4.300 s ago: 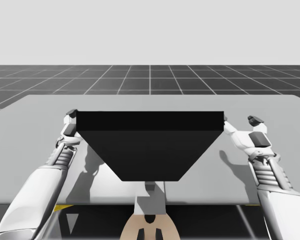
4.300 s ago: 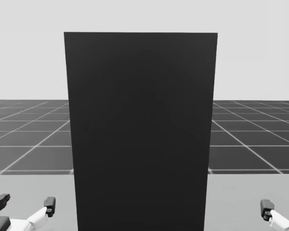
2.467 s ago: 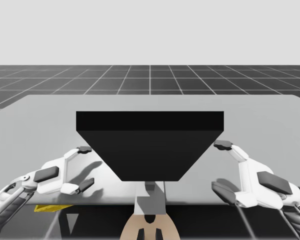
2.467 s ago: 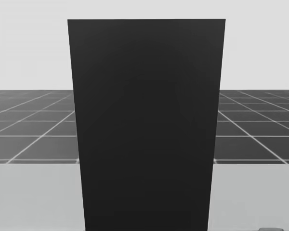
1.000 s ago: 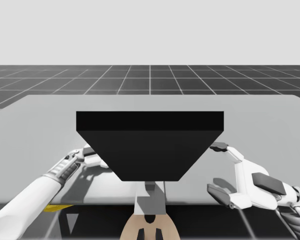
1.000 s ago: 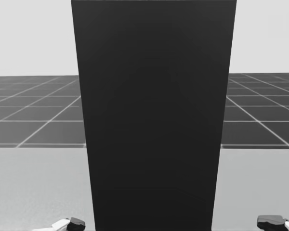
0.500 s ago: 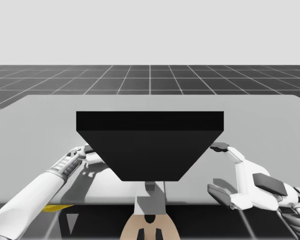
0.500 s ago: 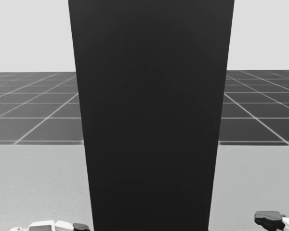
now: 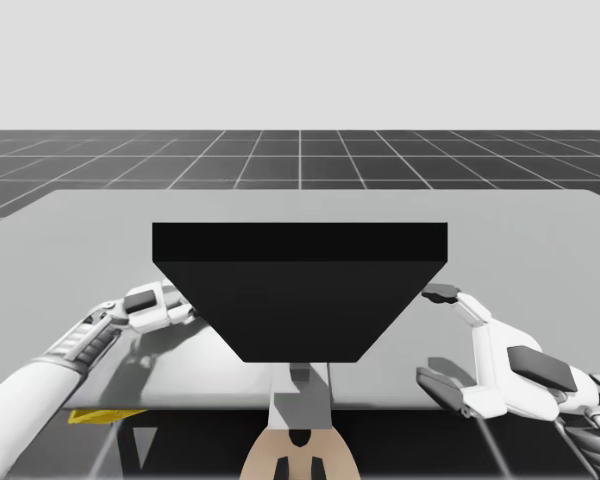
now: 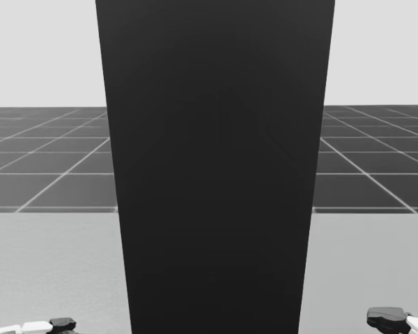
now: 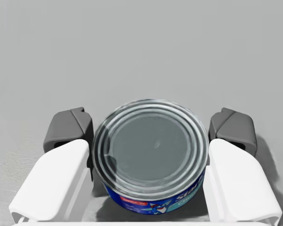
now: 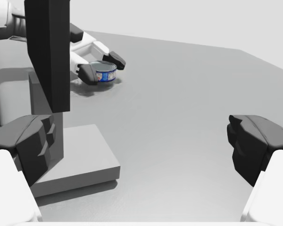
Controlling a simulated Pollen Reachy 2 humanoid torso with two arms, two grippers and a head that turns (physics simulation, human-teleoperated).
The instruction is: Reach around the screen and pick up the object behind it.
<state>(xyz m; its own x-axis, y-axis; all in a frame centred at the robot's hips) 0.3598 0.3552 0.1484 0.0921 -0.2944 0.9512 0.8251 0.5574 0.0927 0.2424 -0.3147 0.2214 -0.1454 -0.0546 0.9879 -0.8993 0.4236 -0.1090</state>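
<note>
A grey table (image 9: 540,230) stands on a dark gridded floor (image 9: 300,155).

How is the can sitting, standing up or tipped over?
Upright. The can sits flat on the table, round lid up, the left pincer shut on its sides.

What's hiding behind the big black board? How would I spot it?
Find the tall black screen standing on the grey table. Behind it, between my left gripper's fingers, sits a low round can: blue sides, shiny ringed silver lid, the only blue thing on the table.
</note>
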